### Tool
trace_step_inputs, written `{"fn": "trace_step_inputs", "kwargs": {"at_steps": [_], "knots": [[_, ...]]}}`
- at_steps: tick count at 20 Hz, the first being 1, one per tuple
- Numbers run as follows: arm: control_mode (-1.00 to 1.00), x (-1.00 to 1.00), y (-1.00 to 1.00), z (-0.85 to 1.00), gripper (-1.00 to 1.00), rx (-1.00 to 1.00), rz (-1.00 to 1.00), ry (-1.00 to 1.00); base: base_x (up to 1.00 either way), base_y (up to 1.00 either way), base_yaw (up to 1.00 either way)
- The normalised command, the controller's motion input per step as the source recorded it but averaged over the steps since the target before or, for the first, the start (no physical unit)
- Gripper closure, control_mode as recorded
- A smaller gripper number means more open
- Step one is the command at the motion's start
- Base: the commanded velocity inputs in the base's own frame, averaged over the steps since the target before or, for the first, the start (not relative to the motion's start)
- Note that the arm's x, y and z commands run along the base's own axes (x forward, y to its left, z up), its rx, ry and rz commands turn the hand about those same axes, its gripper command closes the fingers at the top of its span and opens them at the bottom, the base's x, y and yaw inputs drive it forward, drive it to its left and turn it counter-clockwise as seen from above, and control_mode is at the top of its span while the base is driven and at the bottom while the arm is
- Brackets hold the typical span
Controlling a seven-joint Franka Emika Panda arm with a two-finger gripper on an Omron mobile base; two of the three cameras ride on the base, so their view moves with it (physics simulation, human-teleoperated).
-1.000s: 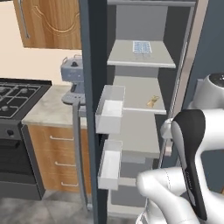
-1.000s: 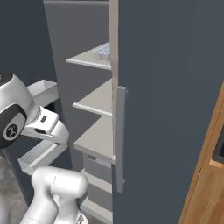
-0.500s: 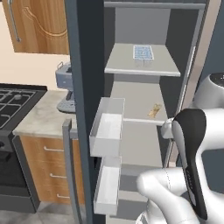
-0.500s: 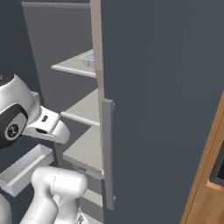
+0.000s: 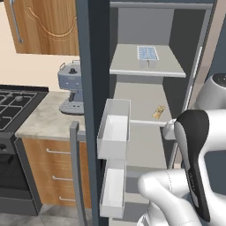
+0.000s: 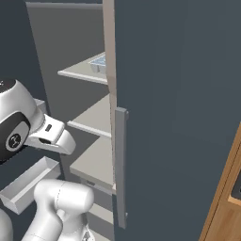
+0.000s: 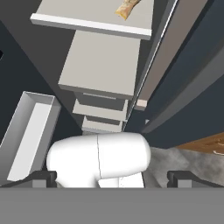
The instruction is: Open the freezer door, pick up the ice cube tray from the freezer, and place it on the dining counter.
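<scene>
Small white ice cube tray with pale-blue cells [image 5: 147, 54] now nearer as base closed in; gripper [image 7: 112, 177] fingers wide, empty, reach next.

The freezer door [image 5: 93, 88] is showing a matt slate-grey finish, its inner bins [image 5: 114, 132] looking like smooth white plastic. The freezer [image 5: 148, 97] shelves are appearing matt light grey. The wall cupboard [image 5: 44, 26] is showing grained wood, and the bench [image 5: 44, 121] is looking like marbled stone.

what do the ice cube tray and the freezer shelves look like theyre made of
Ice cube tray: probably matte plastic, white with a pale-blue grid of cells. Freezer shelves: flat, light grey and opaque with no shine, likely plastic or painted metal; the rendering leaves that open.
</scene>
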Motion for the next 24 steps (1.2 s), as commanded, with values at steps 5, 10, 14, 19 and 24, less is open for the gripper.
{"fn": "trace_step_inputs", "kwargs": {"at_steps": [5,10,14,19,24], "knots": [[1.00,0.00,0.00,0.00,-1.00,0.00,0.00,0.00,0.25,0.50,0.00],[1.00,0.00,0.00,0.00,-1.00,0.00,0.00,0.00,0.28,0.23,-0.01],[1.00,0.00,0.00,0.00,-1.00,0.00,0.00,0.00,0.17,0.08,0.00],[-1.00,0.00,0.00,0.00,-1.00,0.00,0.00,0.00,0.00,0.00,0.00],[-1.00,0.00,0.00,0.06,-1.00,0.00,0.04,0.00,0.00,0.00,0.00]]}}
